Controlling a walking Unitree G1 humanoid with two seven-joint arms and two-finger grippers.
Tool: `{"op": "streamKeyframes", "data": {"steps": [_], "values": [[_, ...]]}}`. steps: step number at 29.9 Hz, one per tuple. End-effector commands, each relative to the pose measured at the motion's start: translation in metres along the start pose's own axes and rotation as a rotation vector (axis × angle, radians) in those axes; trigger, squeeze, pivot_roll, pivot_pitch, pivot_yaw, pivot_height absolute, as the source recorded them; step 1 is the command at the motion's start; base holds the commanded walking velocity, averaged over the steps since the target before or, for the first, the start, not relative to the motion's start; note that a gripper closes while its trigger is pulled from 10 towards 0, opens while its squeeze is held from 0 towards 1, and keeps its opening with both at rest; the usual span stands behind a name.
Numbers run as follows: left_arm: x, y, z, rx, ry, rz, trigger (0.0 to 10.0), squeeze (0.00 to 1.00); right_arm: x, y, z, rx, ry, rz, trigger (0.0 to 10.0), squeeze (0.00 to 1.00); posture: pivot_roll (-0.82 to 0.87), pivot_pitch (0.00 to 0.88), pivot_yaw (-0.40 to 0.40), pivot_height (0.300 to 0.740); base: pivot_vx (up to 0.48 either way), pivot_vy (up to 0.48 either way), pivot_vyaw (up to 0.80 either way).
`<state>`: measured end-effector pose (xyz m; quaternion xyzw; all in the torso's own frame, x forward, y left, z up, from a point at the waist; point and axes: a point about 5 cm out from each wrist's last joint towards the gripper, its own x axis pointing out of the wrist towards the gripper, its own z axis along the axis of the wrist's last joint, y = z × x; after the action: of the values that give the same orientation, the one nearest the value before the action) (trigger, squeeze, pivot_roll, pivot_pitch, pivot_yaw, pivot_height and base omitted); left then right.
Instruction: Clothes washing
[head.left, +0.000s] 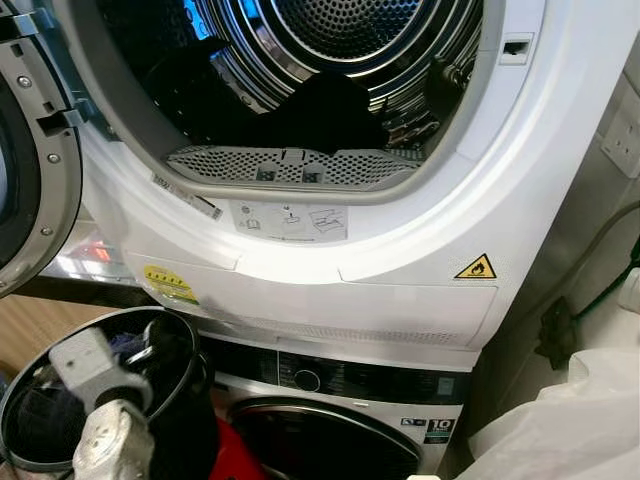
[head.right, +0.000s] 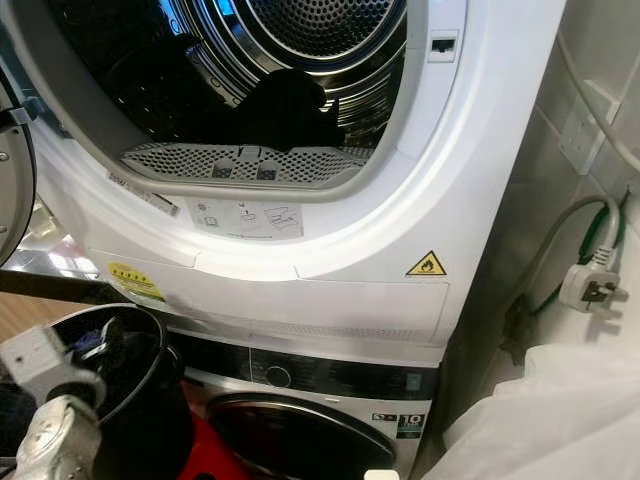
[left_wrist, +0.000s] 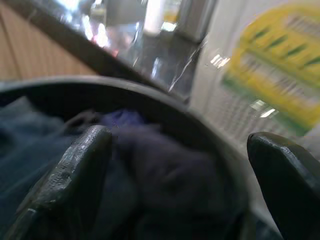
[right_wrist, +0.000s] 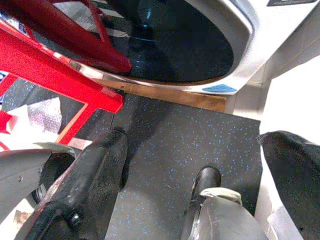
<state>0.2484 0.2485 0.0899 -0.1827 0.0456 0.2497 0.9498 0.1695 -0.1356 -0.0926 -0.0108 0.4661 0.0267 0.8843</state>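
Note:
The upper machine's round opening (head.left: 470, 190) stands open, and a dark garment (head.left: 320, 110) lies at the front of its steel drum, behind the perforated lint filter (head.left: 290, 165). At the lower left a black basket (head.left: 190, 335) holds dark blue clothes (left_wrist: 160, 170). My left gripper (left_wrist: 182, 142) hangs open just above those clothes, inside the basket's rim, with nothing between its fingers. My left arm (head.left: 100, 400) reaches over the basket. My right gripper (right_wrist: 200, 140) is open and low, pointing at the speckled floor (right_wrist: 165, 145) in front of the lower washer's dark door (right_wrist: 190, 45).
The upper machine's door (head.left: 30, 180) is swung out to the left. The lower washer (head.left: 330, 440) sits beneath it, door closed. A white plastic bag (head.left: 570, 420) bulks at the right, near a wall plug (head.right: 590, 285). A red frame (right_wrist: 60, 75) stands by the washer; my foot (right_wrist: 207, 177) is below.

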Motion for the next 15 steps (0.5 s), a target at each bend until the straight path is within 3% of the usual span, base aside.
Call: {"op": "streamKeyframes", "data": {"steps": [1, 7, 15], "values": [[0.000, 0.003, 0.003, -0.011, 0.003, 0.007, 10.0, 1.00, 0.000, 0.007, -0.004, -0.006, 0.017, 0.019, 10.0, 0.00, 0.12, 0.000, 0.134, 0.740, 0.000, 0.000, 0.00], [-0.004, 0.021, -0.004, 0.033, 0.062, 0.115, 10.0, 1.00, -0.001, 0.008, -0.005, -0.005, 0.022, 0.025, 10.0, 0.00, 0.13, 0.000, 0.139, 0.740, 0.000, 0.000, 0.00], [-0.003, 0.040, 0.023, 0.194, 0.035, 0.176, 10.0, 1.00, -0.001, 0.011, -0.009, -0.006, 0.035, 0.034, 10.0, 0.00, 0.13, 0.000, 0.150, 0.740, 0.000, 0.000, 0.00]]}}
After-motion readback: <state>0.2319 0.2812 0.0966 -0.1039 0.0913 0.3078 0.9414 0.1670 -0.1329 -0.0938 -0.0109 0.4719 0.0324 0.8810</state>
